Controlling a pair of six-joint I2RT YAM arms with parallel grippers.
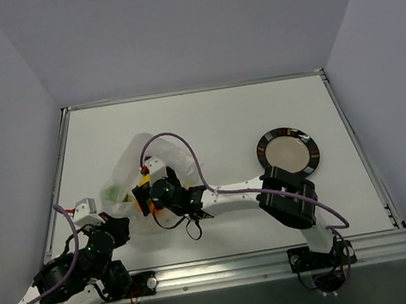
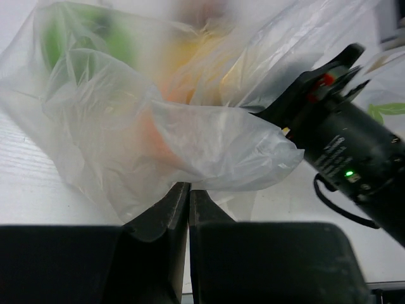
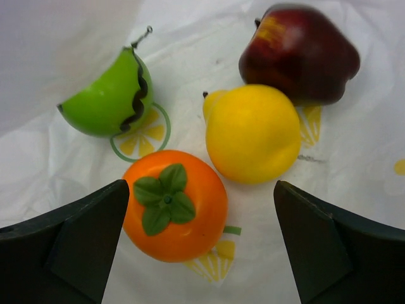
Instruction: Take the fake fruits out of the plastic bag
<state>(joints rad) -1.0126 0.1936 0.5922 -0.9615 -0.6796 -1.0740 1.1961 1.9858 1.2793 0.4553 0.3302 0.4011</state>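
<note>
The translucent plastic bag (image 1: 160, 156) with citrus-slice prints lies left of the table's middle. My left gripper (image 2: 188, 191) is shut, pinching the bag's near edge (image 2: 209, 149); in the top view it (image 1: 119, 226) sits at the bag's near-left side. My right gripper (image 3: 201, 185) is open and reaches into the bag (image 1: 147, 197). Between its fingers lies an orange persimmon (image 3: 174, 206) with a green leaf cap, close to the left finger. Beyond it lie a yellow fruit (image 3: 253, 133), a dark red apple (image 3: 297, 54) and a green fruit piece (image 3: 111, 98), all on the bag's film.
A dark round plate (image 1: 287, 152) sits to the right of the bag. The right arm's wrist (image 2: 354, 158) with its cable shows in the left wrist view, entering the bag. Grey walls enclose the table on three sides.
</note>
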